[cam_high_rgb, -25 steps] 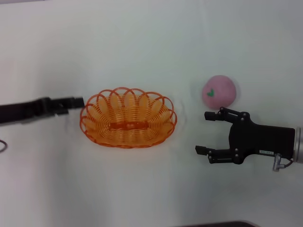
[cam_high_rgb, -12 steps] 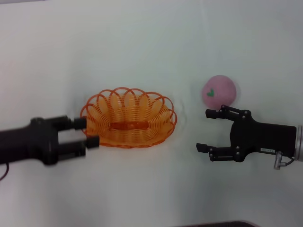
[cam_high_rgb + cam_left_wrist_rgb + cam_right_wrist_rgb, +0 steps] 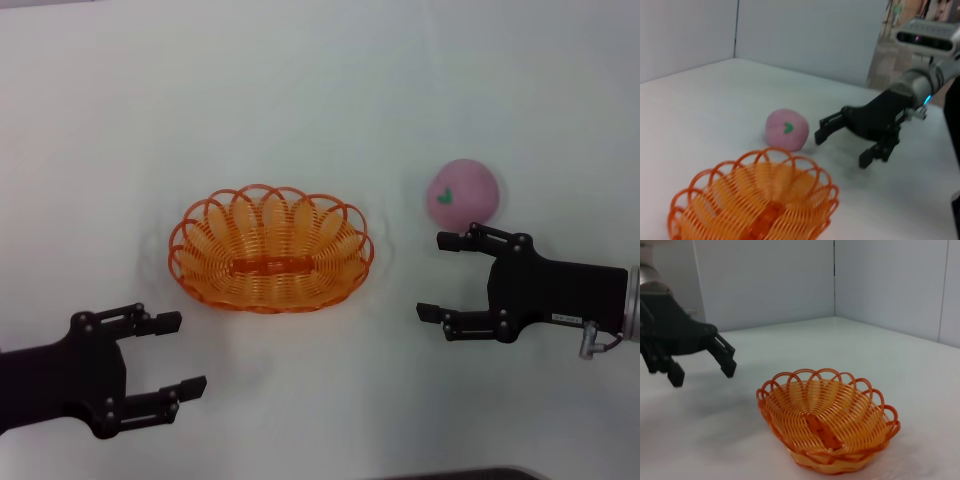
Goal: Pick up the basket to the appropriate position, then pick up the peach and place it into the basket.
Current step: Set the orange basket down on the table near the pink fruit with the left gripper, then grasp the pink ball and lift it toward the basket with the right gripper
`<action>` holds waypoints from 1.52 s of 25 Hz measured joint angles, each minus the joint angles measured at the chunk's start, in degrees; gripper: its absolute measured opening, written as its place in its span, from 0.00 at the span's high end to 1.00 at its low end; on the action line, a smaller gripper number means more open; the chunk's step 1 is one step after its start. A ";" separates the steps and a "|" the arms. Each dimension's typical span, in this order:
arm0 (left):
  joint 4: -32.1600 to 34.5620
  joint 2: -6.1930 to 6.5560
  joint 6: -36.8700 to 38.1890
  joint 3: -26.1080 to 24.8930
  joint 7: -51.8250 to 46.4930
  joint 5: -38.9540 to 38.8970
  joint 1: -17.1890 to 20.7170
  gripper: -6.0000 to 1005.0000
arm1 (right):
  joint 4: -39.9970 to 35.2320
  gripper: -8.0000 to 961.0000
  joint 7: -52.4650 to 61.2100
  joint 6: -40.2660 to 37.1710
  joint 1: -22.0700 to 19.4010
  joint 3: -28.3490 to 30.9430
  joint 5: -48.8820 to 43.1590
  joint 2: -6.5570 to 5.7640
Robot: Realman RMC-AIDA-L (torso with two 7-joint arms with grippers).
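- Head view shows a white desk (image 3: 300, 100) with an orange basket (image 3: 270, 250) sitting flat near the middle.
- The basket has nothing in it.
- A pink peach (image 3: 462, 194) sits on the desk to the right of the basket and a bit farther away. The two do not touch.
- The peach has a small green mark on its skin.
- The left gripper (image 3: 168, 354) is at the near left of the desk, in front of the basket's left end. Its two fingers are spread wide and hold nothing. It does not touch the basket.
- The right gripper (image 3: 438, 276) is on the right side, just near of the peach, pointing toward the basket. Its fingers are spread wide too, and nothing is between them.
- One far finger of the right gripper is very close to the peach, but I cannot tell if it touches.
- In the left wrist view, the peach (image 3: 786, 130) lies beyond the basket (image 3: 757, 200), with the right gripper (image 3: 840, 147) beside it.
- In the right wrist view, the basket (image 3: 827, 420) sits on the desk and the left gripper (image 3: 702, 370) hangs off to its side, apart from it.
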 joint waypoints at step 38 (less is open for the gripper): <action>-4.76 0.10 -2.06 -3.31 6.12 1.17 0.31 0.14 | -32.08 0.03 86.85 -11.13 9.07 -17.03 -4.58 -3.58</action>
